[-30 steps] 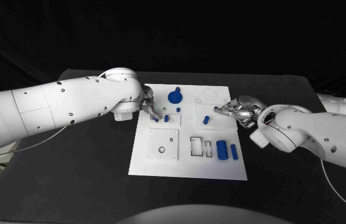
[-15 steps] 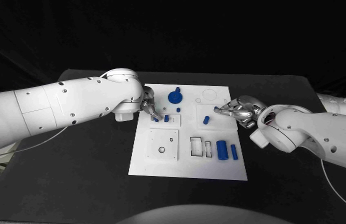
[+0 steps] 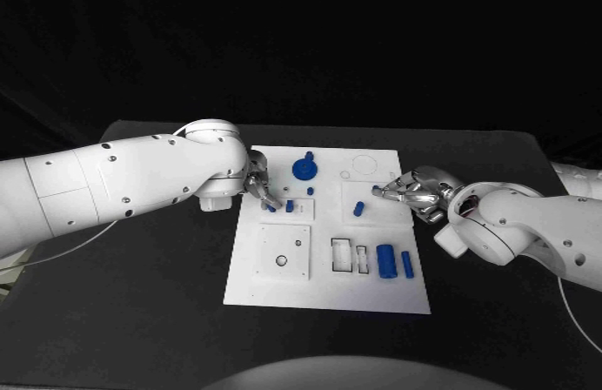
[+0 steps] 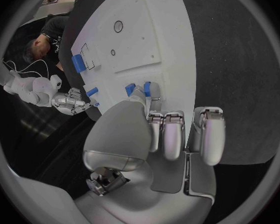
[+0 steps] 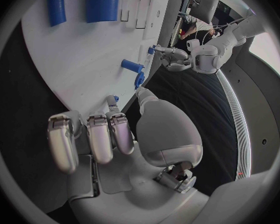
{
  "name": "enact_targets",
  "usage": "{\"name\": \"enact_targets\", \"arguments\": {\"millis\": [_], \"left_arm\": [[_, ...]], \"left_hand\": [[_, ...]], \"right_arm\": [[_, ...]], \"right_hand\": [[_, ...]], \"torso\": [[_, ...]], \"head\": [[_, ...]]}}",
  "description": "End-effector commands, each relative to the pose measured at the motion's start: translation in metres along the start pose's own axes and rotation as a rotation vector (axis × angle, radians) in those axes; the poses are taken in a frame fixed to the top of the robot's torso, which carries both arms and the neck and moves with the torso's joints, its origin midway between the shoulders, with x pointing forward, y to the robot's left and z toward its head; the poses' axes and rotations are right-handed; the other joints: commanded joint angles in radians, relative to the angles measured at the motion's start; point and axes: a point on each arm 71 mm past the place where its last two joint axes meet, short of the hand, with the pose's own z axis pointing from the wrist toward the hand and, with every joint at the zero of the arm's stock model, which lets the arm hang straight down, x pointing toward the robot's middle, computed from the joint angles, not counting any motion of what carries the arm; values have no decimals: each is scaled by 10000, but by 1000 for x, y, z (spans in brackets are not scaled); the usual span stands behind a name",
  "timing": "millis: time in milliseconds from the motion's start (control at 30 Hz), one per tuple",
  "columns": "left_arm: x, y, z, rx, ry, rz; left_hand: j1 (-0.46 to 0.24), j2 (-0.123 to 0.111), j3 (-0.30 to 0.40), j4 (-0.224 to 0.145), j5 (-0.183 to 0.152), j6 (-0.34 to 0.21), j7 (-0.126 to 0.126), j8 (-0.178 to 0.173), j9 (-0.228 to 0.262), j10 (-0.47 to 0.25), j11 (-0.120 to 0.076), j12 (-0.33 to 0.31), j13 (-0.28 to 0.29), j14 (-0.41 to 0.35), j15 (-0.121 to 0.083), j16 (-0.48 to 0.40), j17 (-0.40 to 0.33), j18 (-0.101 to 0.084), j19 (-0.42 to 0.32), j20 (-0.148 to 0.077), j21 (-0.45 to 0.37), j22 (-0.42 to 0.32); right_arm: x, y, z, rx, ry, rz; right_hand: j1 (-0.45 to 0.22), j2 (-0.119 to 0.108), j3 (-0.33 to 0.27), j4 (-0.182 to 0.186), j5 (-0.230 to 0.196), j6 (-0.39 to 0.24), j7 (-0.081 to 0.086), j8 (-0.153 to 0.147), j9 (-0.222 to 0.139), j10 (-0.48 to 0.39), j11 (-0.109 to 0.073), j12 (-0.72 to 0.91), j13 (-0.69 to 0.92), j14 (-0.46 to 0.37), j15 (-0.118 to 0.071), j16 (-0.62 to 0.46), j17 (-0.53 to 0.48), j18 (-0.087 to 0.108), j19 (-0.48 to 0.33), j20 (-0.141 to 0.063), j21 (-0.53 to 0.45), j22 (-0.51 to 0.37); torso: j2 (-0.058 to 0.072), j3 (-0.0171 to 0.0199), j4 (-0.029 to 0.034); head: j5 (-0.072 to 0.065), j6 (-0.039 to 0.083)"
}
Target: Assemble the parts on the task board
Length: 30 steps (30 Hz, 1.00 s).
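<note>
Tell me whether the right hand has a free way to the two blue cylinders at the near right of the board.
Probably yes: the two blue cylinders lie uncovered on the task board, nothing stands between them and the right hand.

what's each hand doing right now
Left hand: pinching a blue part on the board.
Right hand: fingertips on a small blue part; grip cannot be told.
</note>
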Motion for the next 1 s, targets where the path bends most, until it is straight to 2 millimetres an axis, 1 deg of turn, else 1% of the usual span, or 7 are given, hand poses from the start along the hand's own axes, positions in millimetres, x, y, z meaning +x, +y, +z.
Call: {"name": "enact_targets", "arguments": {"millis": [33, 167, 567, 667, 800, 900, 1000], "left_arm": [[2, 6, 0, -979, 42, 173], [2, 6, 0, -948, 21, 185], [3, 3, 1, -894, 117, 298], [3, 2, 1, -883, 81, 268], [3, 3, 1, -903, 57, 239], [3, 4, 1, -920, 59, 228], [3, 4, 2, -933, 75, 223]], "left_hand": [[379, 312, 60, -16, 36, 24, -70, 34, 10, 1047, -59, -58, 1872, 1061, -61, 25, 2632, -150, 1034, 48, 24, 2634], [386, 319, 87, -14, 42, 24, -68, 33, 7, 1047, -58, -58, 1872, 1061, -60, 25, 2632, -150, 1034, 53, 24, 2634], [335, 335, 138, 10, 44, 20, -47, 29, -2, 1047, -42, -58, 1872, 1061, -56, 25, 2632, -150, 1034, 66, 24, 2634], [177, 307, 155, 15, 33, 9, -21, 23, -13, 1047, -17, -58, 1872, 1061, -44, 25, 2632, -150, 1034, 85, 24, 2634], [-195, 207, 130, 9, 16, -1, -1, 23, -28, 1047, 7, -58, 1872, 1061, -18, 25, 2632, -150, 1034, 116, 24, 2634], [-649, 22, -50, 1, -14, 17, 10, 44, -30, 1047, 22, -58, 1872, 1061, 4, 25, 2632, -150, 1034, 136, 24, 2634], [-977, -53, -230, 5, -45, 38, 24, 64, -28, 1047, 32, -58, 1872, 1061, 14, 25, 2632, -150, 1034, 146, 24, 2634]], "right_arm": [[1, 0, 0, -69, 55, -85], [1, 0, 0, -72, 54, -85], [1, 0, 0, -70, 55, -84], [1, 0, 0, -70, 54, -84], [1, 1, 0, -72, 57, -83], [1, 1, 0, -69, 54, -82], [1, 0, 0, -62, 47, -81]], "right_hand": [[14, 99, -68, 0, -29, -41, 76, 57, -17, 1030, 64, 28, 2635, 1042, 72, 41, 2630, -66, 1029, 64, 45, 2632], [14, 99, -68, 0, -29, -41, 76, 57, -17, 1030, 64, 28, 2635, 1042, 72, 41, 2630, -66, 1029, 64, 45, 2632], [14, 99, -68, 0, -29, -41, 76, 57, -17, 1030, 64, 28, 2635, 1042, 72, 41, 2630, -66, 1029, 64, 45, 2632], [14, 99, -68, 0, -29, -41, 76, 57, -17, 1030, 64, 28, 2635, 1042, 72, 41, 2630, -66, 1029, 64, 45, 2632], [14, 99, -68, 0, -29, -41, 76, 57, -17, 1030, 64, 28, 2635, 1042, 72, 41, 2630, -66, 1029, 64, 45, 2632], [14, 99, -68, 0, -29, -41, 76, 57, -17, 1030, 64, 28, 2635, 1042, 72, 41, 2630, -66, 1029, 64, 45, 2632], [14, 99, -68, 0, -29, -41, 76, 57, -17, 1030, 64, 28, 2635, 1042, 72, 41, 2630, -66, 1029, 64, 45, 2632]], "torso": [[1, 0, 13], [-1, -5, 2], [4, -4, 4], [-1, -4, 6], [1, 1, 0], [-3, -1, 0], [-4, -4, 1]], "head": [[-20, 9], [-14, -1], [-2, 7], [-1, 25], [0, 29], [-12, 12], [-20, 15]]}}
